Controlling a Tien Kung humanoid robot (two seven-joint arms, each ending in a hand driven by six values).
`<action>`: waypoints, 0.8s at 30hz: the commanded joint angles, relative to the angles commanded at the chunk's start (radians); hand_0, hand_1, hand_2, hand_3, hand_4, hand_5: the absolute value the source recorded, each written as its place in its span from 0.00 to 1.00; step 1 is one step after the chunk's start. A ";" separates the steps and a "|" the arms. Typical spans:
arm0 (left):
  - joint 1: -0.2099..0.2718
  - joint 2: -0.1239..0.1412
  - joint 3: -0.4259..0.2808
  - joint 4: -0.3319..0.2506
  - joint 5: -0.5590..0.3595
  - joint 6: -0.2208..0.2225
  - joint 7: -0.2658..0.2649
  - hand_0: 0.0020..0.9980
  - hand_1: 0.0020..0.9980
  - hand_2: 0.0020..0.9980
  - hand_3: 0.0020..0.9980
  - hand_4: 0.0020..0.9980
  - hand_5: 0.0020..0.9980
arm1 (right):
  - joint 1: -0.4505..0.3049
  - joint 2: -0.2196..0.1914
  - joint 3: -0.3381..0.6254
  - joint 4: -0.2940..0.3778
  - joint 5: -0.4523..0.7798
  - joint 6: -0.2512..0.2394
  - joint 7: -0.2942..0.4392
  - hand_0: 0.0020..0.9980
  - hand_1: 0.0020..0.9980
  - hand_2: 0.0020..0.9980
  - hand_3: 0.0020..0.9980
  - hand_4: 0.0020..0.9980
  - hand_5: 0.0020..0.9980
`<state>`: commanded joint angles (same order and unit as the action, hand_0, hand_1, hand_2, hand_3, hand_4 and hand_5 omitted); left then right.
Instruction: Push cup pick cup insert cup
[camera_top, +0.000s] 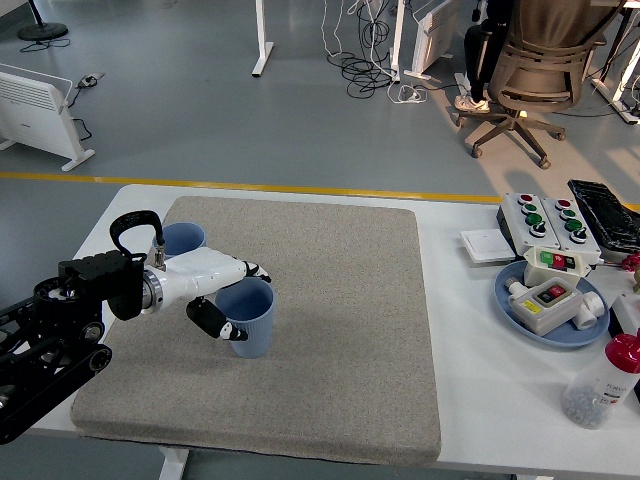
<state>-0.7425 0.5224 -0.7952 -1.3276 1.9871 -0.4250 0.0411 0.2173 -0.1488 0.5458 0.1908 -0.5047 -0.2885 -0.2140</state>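
Left hand (225, 300) wraps near blue cup (246, 317), thumb in front, fingers behind (grip looks loose). Second cup (182, 239) upright behind. Lift, insert pending.

No text, brand, number or sign can be read anywhere in the head view. The bottle (600, 382) at the counter's right edge carries a pale label, but its print is too small and blurred to make out. The button boxes (547, 222) on the right show only coloured buttons, red and green, with no legible marking beside them. The box in the blue dish (509, 296) has a red button and a green patch, again without readable lettering. The two blue cups (250, 318) and the robot's left hand (225, 292) bear no visible writing.
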 joint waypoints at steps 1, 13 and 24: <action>0.000 0.000 0.000 0.001 0.000 -0.001 0.000 0.43 0.62 0.75 0.74 0.71 0.17 | 0.000 0.000 0.000 0.000 0.000 0.000 0.000 0.67 0.61 0.63 0.58 0.14 0.48; 0.008 0.005 -0.066 -0.001 -0.013 -0.040 0.007 0.45 0.54 0.62 0.49 0.59 0.13 | -0.003 0.001 0.004 0.000 -0.004 0.000 -0.001 0.67 0.61 0.63 0.58 0.14 0.47; -0.005 0.051 -0.132 -0.074 -0.090 -0.095 0.020 0.45 0.53 0.57 0.48 0.57 0.11 | -0.010 0.002 0.013 0.001 -0.014 -0.001 -0.004 0.67 0.61 0.63 0.58 0.14 0.47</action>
<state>-0.7476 0.5732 -0.9270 -1.4015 1.8971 -0.5202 0.0609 0.2071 -0.1470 0.5585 0.1919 -0.5190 -0.2897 -0.2185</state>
